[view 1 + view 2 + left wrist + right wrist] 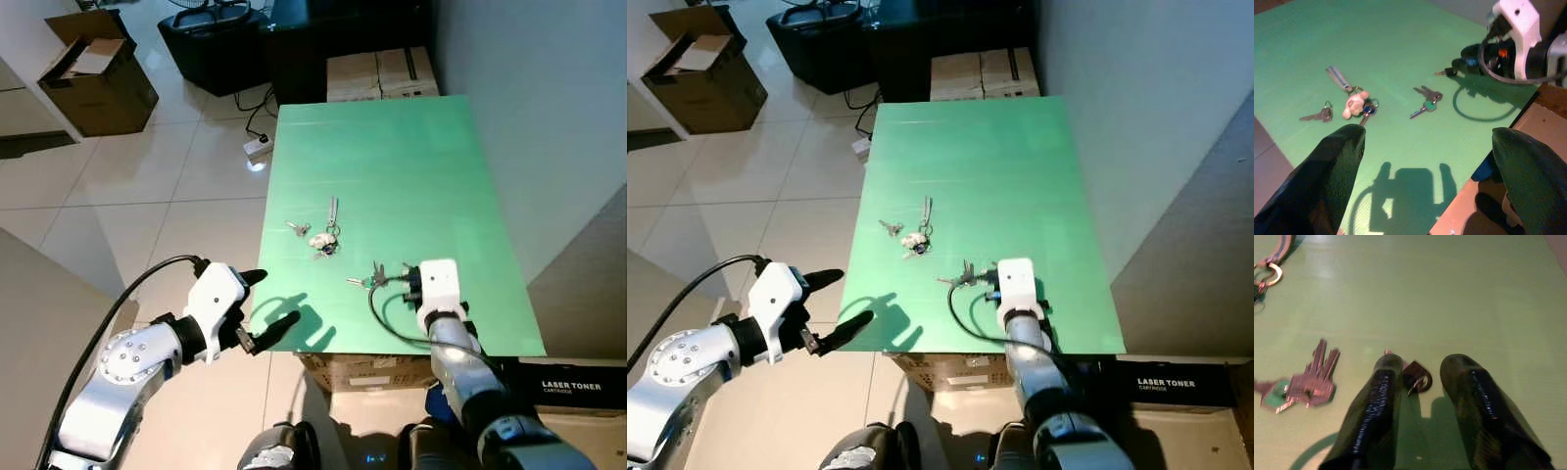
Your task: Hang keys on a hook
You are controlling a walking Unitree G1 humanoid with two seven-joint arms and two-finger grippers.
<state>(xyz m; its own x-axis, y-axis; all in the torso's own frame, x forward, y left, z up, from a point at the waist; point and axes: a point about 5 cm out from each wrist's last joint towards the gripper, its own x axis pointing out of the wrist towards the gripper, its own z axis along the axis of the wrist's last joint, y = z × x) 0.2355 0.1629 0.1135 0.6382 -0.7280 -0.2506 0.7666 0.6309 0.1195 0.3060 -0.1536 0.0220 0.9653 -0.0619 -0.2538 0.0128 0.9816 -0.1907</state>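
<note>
I am reaching my right gripper [1418, 382] low over the green table [411, 157], its fingers parted around a small dark-headed key [1418, 379] lying flat between them, so the pickup is only beginning. Next I judge I must close on that key without it sliding. Just beside it is lying a green-tagged key bunch [1300, 387]; farther off, a pink-charm keychain [323, 238] and a single key [297, 229]. My left gripper [265, 308] is hovering open off the table's near-left edge. I am seeing no hook.
</note>
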